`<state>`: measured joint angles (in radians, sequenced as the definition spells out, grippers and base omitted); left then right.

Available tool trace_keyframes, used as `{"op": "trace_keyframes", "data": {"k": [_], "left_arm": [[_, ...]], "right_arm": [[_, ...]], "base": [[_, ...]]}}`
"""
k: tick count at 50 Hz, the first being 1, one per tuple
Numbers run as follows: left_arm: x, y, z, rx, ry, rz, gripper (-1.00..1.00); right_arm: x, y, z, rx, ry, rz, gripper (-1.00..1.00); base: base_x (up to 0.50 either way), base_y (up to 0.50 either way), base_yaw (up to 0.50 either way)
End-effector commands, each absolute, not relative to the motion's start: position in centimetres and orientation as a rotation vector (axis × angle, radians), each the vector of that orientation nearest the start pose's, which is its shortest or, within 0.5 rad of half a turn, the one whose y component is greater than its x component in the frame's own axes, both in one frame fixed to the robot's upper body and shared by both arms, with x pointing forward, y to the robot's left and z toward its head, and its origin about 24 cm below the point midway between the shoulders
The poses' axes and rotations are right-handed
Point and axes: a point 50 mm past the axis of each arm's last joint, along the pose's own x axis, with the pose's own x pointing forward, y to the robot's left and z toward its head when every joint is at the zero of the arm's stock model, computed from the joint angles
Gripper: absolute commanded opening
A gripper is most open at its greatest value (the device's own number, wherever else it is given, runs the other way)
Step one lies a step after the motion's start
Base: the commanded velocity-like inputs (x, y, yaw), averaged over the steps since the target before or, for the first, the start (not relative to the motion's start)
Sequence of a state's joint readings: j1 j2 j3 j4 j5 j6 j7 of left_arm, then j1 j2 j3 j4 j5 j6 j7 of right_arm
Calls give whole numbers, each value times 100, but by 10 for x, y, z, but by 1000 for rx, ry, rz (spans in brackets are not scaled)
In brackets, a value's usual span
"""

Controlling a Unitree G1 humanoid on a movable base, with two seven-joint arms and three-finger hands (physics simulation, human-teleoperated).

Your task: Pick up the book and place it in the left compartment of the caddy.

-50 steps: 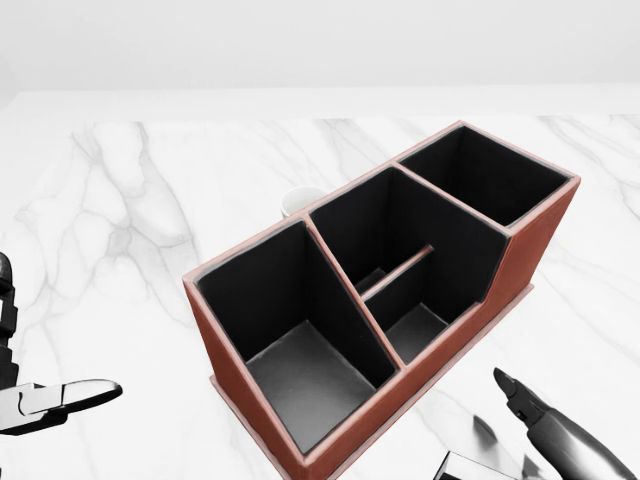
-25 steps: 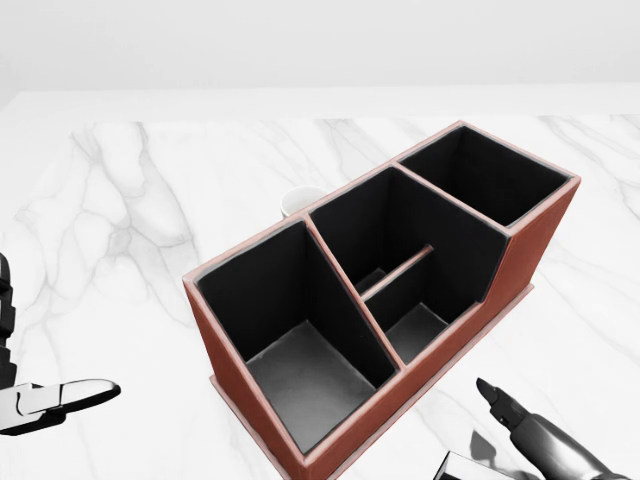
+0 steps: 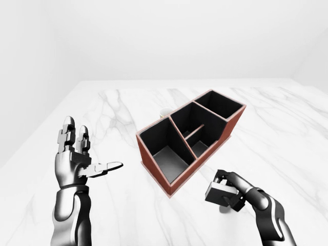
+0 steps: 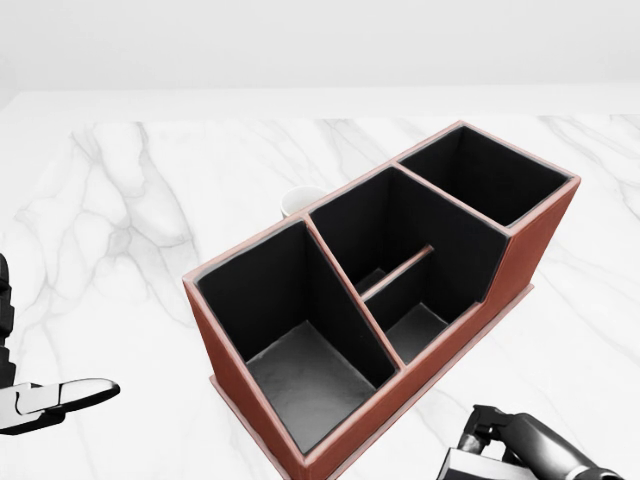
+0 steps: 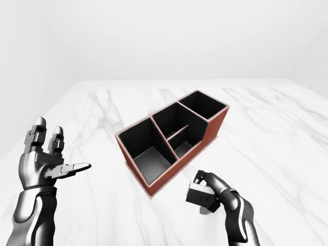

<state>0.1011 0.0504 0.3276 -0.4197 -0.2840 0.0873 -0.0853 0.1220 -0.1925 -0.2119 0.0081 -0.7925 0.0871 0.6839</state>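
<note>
While white-walled, marble table (image 3: 287, 128) veined grey.

White marble tabletop (image 3: 118, 107) with grey veins, red-brown three-compartment caddy (image 3: 179, 177) standing on it, small white cup (image 4: 297, 201) just beyond the caddy's far wall

Change: right hand closed on book
Right hand (image 3: 231, 188) fingers, previously extended, now curled round the book (image 3: 219, 192), lower in the head view's bottom-right corner.
</note>
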Motion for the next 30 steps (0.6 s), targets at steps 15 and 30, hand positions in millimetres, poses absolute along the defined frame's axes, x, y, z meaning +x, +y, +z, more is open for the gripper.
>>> {"op": "trace_keyframes", "data": {"k": [15, 30], "left_arm": [[214, 229, 114, -139, -290, 188, 100], [214, 228, 114, -140, -289, 188, 100]], "right_arm": [[202, -212, 53, -1005, 390, 314, -100], [191, -196, 99, -1119, 235, 187, -100]], "base": [[0, 0, 0], [0, 0, 0]]}}
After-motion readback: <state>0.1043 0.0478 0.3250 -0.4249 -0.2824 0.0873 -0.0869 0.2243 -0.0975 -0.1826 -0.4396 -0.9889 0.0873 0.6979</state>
